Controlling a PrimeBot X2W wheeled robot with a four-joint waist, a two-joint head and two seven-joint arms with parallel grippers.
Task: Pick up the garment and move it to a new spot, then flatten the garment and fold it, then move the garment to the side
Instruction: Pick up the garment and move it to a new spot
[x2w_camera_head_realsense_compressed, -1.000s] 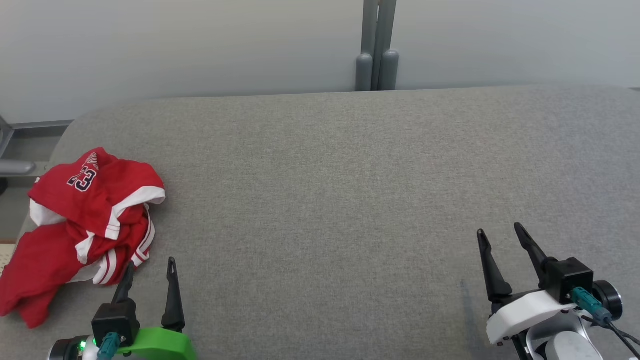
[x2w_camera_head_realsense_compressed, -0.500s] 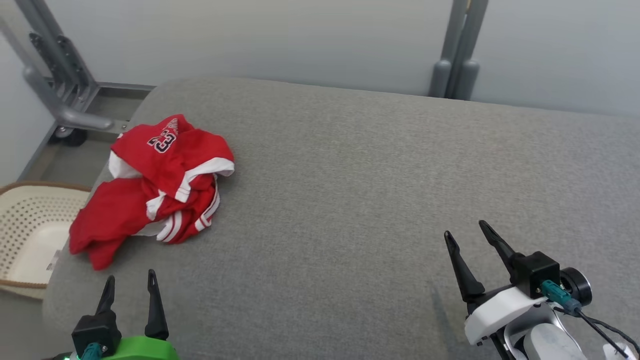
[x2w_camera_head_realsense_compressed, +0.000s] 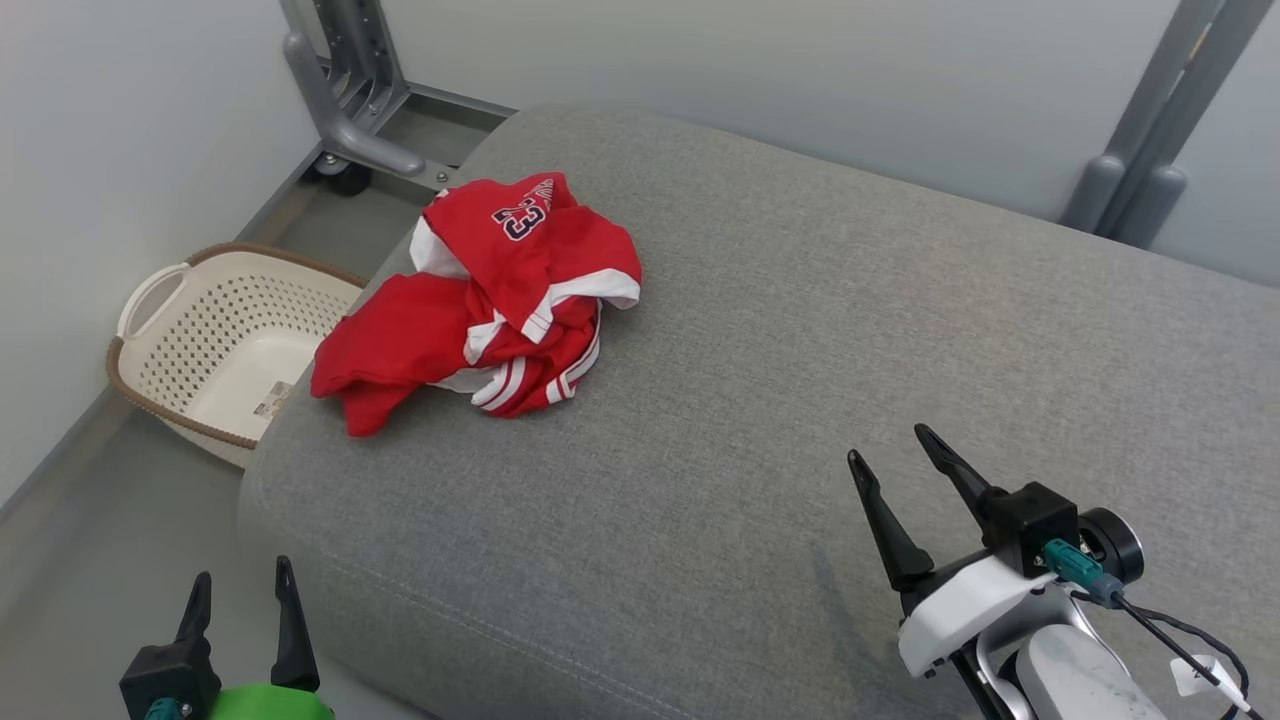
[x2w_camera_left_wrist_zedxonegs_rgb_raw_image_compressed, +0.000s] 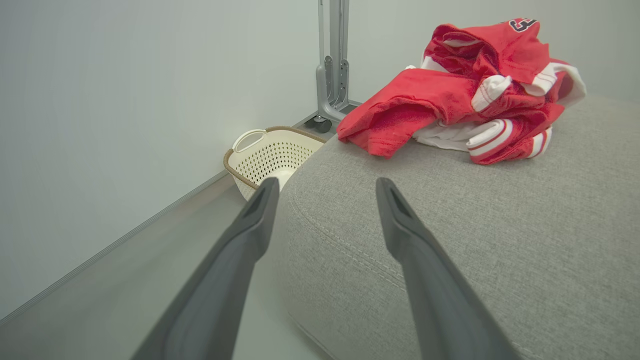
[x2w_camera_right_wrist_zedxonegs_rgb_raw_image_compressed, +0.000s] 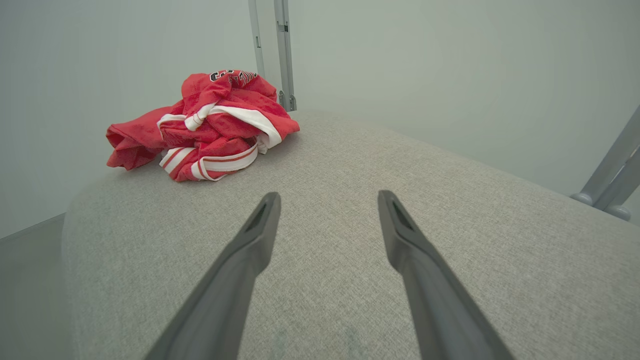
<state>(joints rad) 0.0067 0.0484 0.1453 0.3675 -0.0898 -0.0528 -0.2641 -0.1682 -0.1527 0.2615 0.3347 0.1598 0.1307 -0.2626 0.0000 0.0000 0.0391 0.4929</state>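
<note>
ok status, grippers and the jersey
Both open. Left gripper low, off the cushion; right gripper over it. Jersey crumpled, untouched. Nothing between it and either gripper.

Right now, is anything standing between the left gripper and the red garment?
Nothing visible does. Bare grey cushion lies between the open left gripper and the crumpled garment; the basket stands aside on the floor.

Head view: high, facing forward and down over the cushion (x2w_camera_head_realsense_compressed: 800, 330); garment (x2w_camera_head_realsense_compressed: 500, 300) at 10 o'clock, mid-distance.
Left wrist view: low, off the cushion's corner; garment at 1 o'clock, near.
Right wrist view: low over the cushion; garment at 11 o'clock, farther.
Shared: garment, cushion in all; basket (x2w_camera_head_realsense_compressed: 215, 320) in head, left wrist.
</note>
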